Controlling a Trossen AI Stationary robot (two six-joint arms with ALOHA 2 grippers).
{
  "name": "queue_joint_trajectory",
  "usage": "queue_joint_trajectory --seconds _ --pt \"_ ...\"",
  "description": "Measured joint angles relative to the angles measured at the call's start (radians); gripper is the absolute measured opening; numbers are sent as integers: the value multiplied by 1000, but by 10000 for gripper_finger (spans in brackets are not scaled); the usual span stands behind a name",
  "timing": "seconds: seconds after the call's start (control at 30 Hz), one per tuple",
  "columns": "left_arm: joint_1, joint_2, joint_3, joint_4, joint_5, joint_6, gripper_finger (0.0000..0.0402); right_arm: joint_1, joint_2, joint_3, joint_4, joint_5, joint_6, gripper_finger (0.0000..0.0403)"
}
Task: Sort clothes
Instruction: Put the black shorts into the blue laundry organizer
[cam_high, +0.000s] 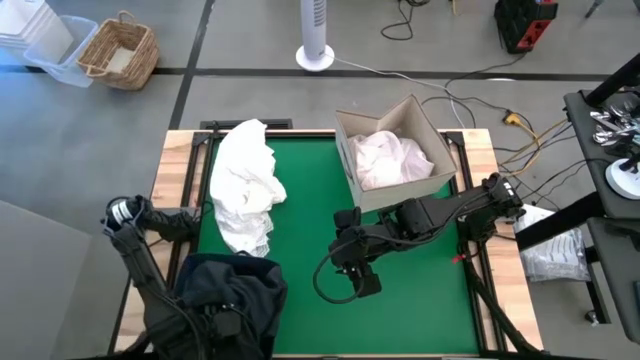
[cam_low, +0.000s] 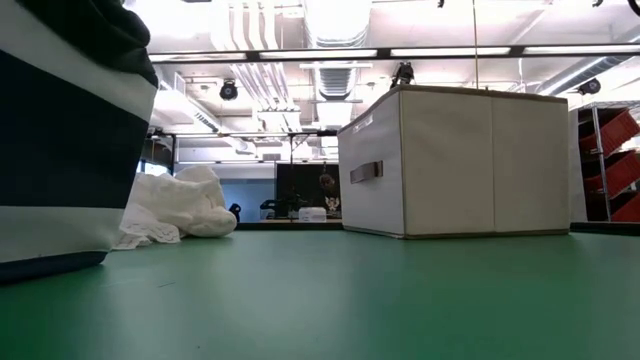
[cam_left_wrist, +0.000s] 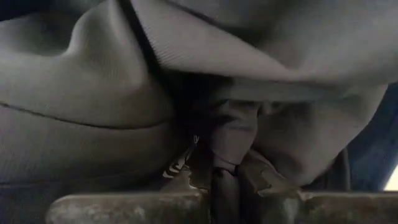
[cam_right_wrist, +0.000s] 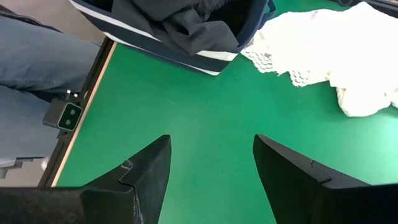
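Grey concrete floor (cam_high: 250, 40) is stretching around the table, crossed by dark seams. A wicker basket (cam_high: 120, 50) is sitting near clear plastic bins (cam_high: 45, 40), and a white tower fan (cam_high: 316, 35) is standing behind the table. Cables (cam_high: 470, 80) are trailing toward a red case (cam_high: 525, 22). Overhead, ceiling ducts (cam_low: 335, 40) and strip lights (cam_low: 320, 53) are glowing.
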Motion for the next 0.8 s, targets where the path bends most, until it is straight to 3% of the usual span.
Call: queue_joint_trajectory --seconds 0.27,0.8 --pt "24 8 -55 96 -2 73 5 0 0 -6 15 0 -17 220" --pt "42 -75 -383 484 39 14 5 -3 0 -86 70 0 -30 221"
